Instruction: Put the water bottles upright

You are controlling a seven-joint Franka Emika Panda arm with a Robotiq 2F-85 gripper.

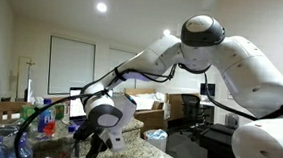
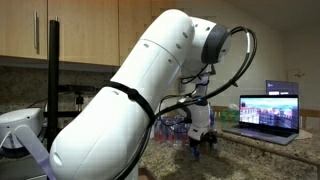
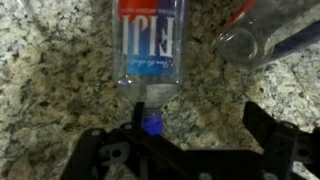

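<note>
Granite counter (image 3: 50, 70), blue-capped water bottle (image 3: 150, 50) lying flat, pincer (image 3: 180, 140) apart near its cap

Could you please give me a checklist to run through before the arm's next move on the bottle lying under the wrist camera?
1. Lying bottle upright yet: not ok, it is flat on the counter.
2. Tool open for a grasp: ok.
3. Blue cap within the tool's opening: ok, though off-centre in the wrist view.
4. Second bottle clear of the tool's path: cannot tell, it lies close by.
5. Laptop apart from the tool: ok.
6. Tool height above the counter: cannot tell.
</note>
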